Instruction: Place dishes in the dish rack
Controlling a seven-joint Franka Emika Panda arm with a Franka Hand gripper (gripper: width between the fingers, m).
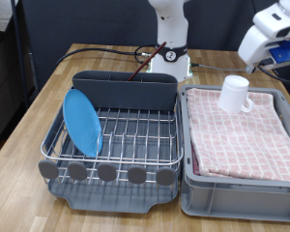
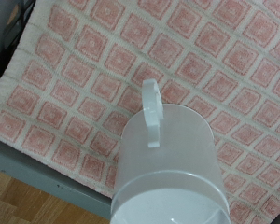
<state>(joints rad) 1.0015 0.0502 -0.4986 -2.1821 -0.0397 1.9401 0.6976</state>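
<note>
The white handled mug (image 1: 235, 94) stands on the pink checkered cloth (image 1: 246, 135) in the grey bin, at the exterior view's right. In the wrist view the mug (image 2: 168, 163) fills the lower part, its handle (image 2: 152, 112) pointing up the picture. My gripper (image 1: 259, 48) hangs above and just right of the mug, apart from it; its fingers do not show in the wrist view. The light-blue plate (image 1: 83, 122) stands on edge in the silver wire dish rack (image 1: 135, 130). The reddish-brown wooden spoon (image 1: 142, 64) leans out of the rack's grey utensil caddy (image 1: 126, 89).
The grey bin (image 1: 242, 188) sits right beside the rack on a wooden table (image 1: 29, 116). The robot's white base (image 1: 170, 48) and black cables stand behind the rack. Round grey tabs (image 1: 106, 173) line the rack's front.
</note>
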